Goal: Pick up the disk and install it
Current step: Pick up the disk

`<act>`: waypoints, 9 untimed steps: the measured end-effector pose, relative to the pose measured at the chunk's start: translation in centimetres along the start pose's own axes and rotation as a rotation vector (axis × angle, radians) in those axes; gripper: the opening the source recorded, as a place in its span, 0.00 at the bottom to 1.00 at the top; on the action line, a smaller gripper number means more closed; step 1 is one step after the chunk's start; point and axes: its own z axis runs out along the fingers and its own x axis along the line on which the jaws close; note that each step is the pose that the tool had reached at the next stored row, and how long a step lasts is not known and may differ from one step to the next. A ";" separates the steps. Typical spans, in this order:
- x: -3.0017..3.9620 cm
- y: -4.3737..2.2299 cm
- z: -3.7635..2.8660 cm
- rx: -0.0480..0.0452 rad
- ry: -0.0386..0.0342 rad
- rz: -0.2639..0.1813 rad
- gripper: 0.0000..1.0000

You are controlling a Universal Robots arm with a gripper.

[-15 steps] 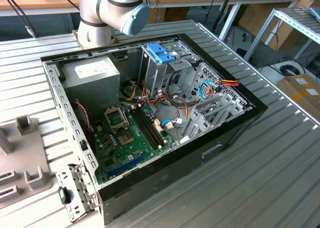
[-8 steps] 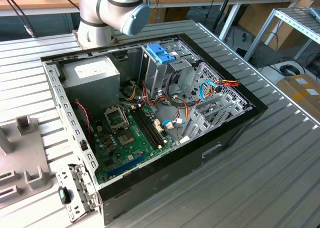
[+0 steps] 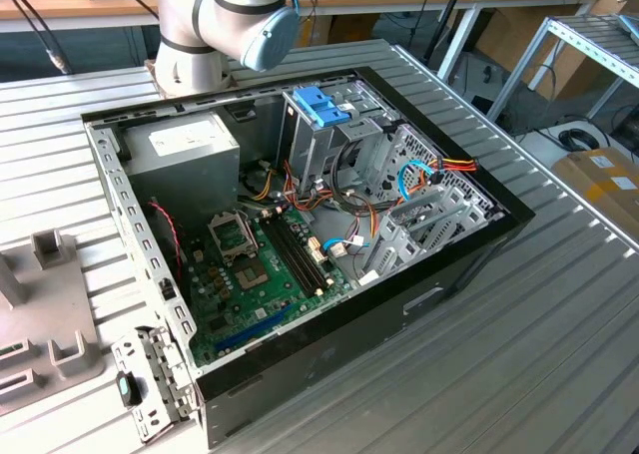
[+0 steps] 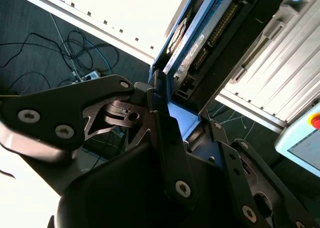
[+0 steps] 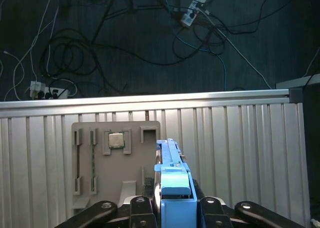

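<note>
Claw (image 5: 175,204) is clamped on the disk (image 5: 172,175), held edge-on above the table (image 5: 240,148) (blue frame plain in both wrist views). Pick-up looks done. Installing remains: the case (image 3: 300,225) sits at 5 o'clock from the arm (image 3: 215,15).

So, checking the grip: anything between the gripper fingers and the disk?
Nothing: in both wrist views the gripper clamps the disk directly by its blue frame.
</note>
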 end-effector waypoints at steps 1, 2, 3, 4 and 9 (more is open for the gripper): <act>-0.01 0.00 -0.06 0.0000 -0.0001 0.000 0.37; -0.01 0.00 -0.13 0.0000 -0.0001 0.000 0.37; -0.02 0.01 -0.24 0.0000 -0.0002 0.000 0.37; -0.03 0.01 -0.32 0.0001 -0.0003 0.000 0.37; -0.05 0.03 -0.59 0.0000 -0.0006 0.000 0.37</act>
